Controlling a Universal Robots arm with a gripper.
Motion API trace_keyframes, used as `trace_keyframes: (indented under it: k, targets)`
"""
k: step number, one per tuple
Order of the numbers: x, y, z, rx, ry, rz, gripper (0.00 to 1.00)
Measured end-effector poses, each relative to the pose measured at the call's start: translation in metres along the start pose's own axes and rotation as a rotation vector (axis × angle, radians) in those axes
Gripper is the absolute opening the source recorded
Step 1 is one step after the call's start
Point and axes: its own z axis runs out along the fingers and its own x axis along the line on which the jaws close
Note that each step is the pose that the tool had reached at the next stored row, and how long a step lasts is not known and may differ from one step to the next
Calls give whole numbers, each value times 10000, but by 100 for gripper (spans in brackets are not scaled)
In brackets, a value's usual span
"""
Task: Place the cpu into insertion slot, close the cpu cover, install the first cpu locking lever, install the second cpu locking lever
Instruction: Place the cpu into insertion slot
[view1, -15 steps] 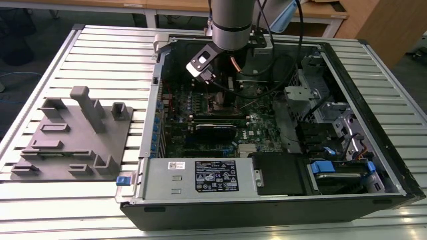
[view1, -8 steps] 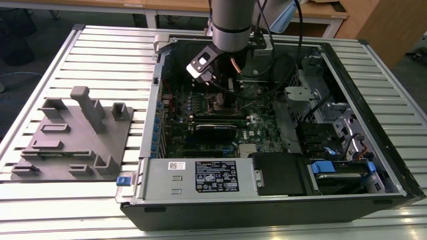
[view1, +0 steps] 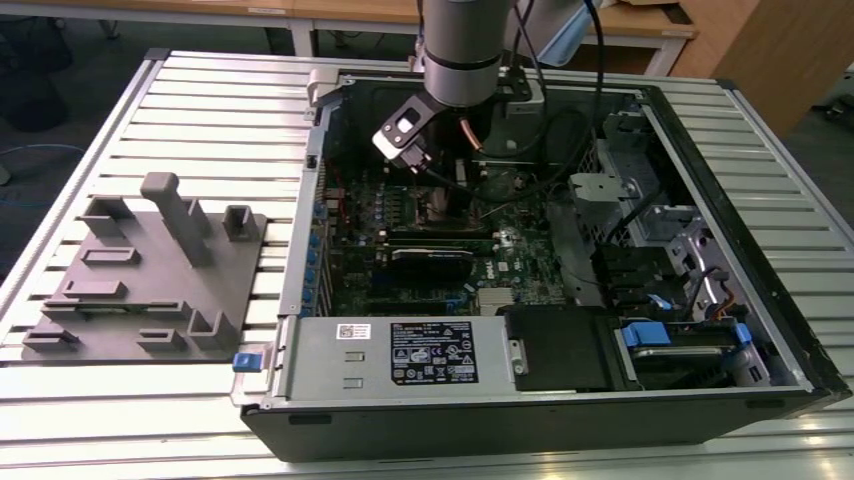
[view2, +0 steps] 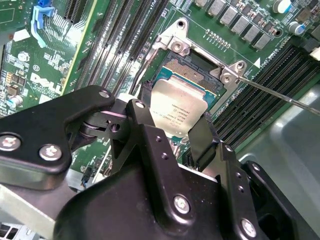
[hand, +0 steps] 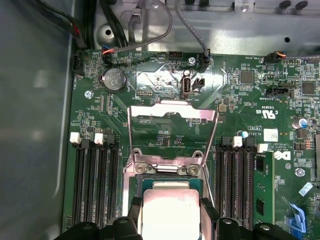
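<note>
My gripper (view2: 172, 125) is shut on the cpu (view2: 177, 107), a flat silver square held by two opposite edges between black fingers (view2: 142, 117). The cpu hangs over the insertion slot (view2: 189, 67), whose dark pin field shows past the chip's far edge; I cannot tell whether they touch. In the first wrist view the cpu (hand: 170, 207) sits in my gripper (hand: 170, 215), and the cpu cover (hand: 172, 111) stands raised behind the slot. Thin locking levers (hand: 129, 137) rise at the cover's sides, and one lever (view2: 280, 95) juts out sideways. In the exterior view my gripper (view1: 435, 178) reaches down into the open computer case.
Black memory slots (hand: 95, 175) flank the socket on both sides. The case (view1: 561, 400) lies on a slatted table, with a grey labelled box (view1: 400, 350) at its near side and cables (view1: 534, 130) at the back. A grey fixture plate (view1: 147, 270) lies at the exterior view's left.
</note>
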Motion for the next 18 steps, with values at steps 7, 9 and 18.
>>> trace_keyframes:
  k: [7, 9, 18]
  targets:
    - [0, -8, 56, 0, -6, 30, 54]
    - [-1, -11, 60, 1, -11, 75, 54]
    - [0, -16, 71, -1, -29, 335, 54]
